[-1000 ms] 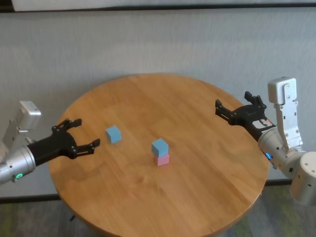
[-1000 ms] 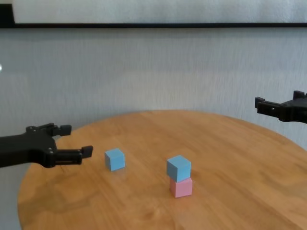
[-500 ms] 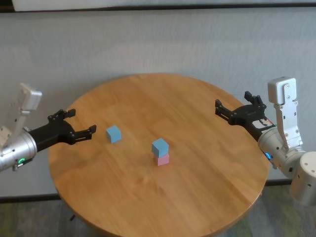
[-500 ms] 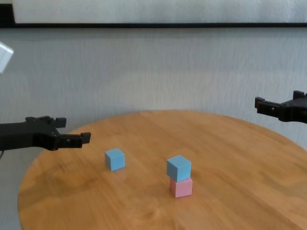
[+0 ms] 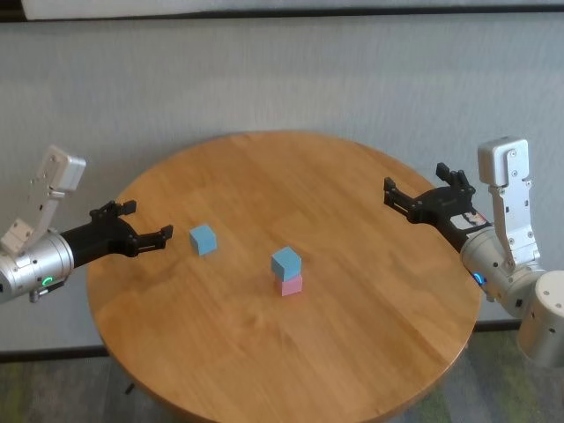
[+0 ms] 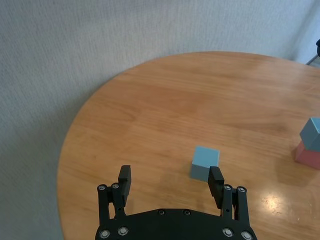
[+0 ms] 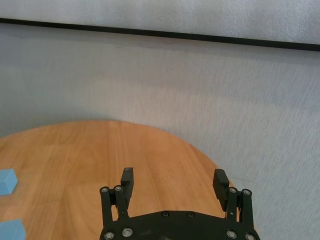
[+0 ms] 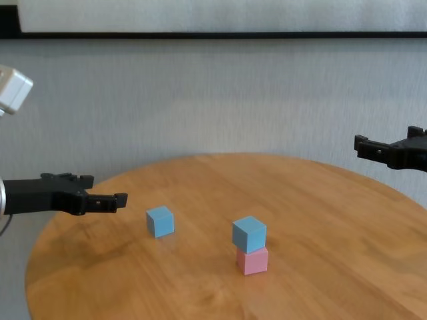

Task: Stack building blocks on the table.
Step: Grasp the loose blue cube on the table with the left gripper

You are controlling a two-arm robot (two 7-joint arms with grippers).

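Near the middle of the round wooden table a light blue block sits on top of a pink block. A second light blue block lies alone to their left. My left gripper hovers open at the table's left edge, a short way left of the lone blue block, with nothing between its fingers. My right gripper is open and empty over the table's right edge, far from the blocks.
A grey wall stands behind the table. The table's rim lies just under the left gripper. In the left wrist view the two-block stack shows at the right edge.
The left arm has moved a little toward the far side of the table, its gripper levelling out and staying open. The blocks and the right arm have not moved.
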